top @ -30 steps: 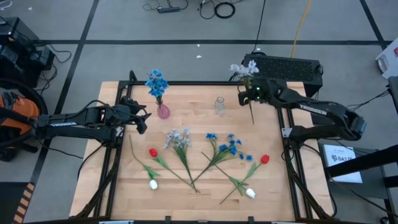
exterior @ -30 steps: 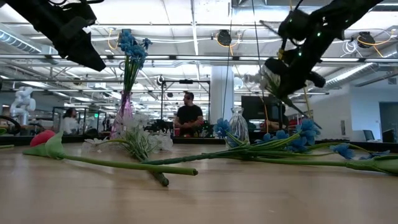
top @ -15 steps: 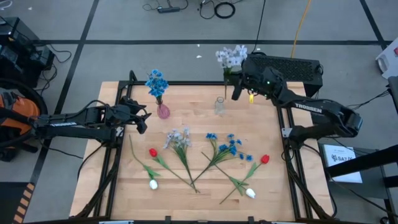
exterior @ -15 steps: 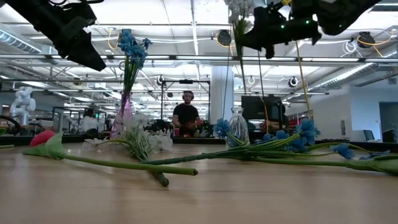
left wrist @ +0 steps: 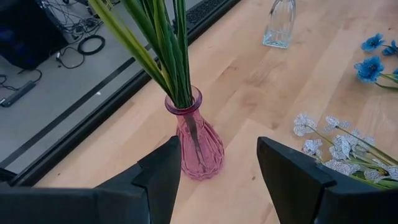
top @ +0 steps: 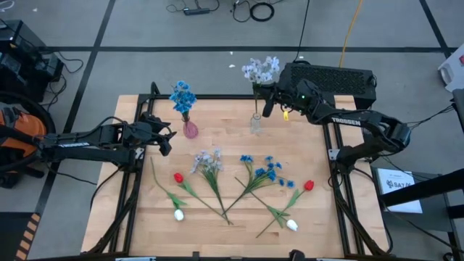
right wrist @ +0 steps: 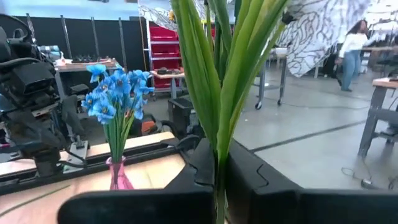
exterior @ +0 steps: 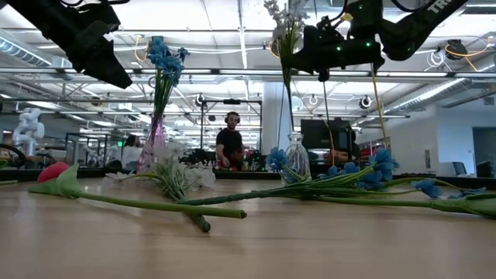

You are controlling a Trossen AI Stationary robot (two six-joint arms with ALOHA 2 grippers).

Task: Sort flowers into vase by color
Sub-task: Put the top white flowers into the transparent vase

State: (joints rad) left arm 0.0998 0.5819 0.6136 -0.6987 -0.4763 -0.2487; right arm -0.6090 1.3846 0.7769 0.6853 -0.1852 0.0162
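Observation:
My right gripper is shut on a pale lavender-white spray and holds it upright over the clear glass vase by the table's far edge. In the low view the spray stands above that vase. My left gripper is open and hovers left of the pink vase, which holds blue flowers. In the left wrist view the pink vase sits ahead between my fingers. More flowers lie on the table: a lavender-white spray, blue clusters, red tulips and white tulips. My right gripper pinches the spray's green stem between its two fingers, below the leaves. The fingers come level from the table's right and lie across the stem. The spray is lifted clear and upright, and its lower stem hangs toward the clear vase's mouth.
A black box sits beyond the table's far right corner. The loose flowers cover the middle and near part of the table. People stand in the room behind the table in the low view.
My right gripper has moved toward the table's left along the far edge and risen. It has turned the spray from a slant to upright. The spray's stem, which had pointed toward the near edge, now hangs over the clear vase.

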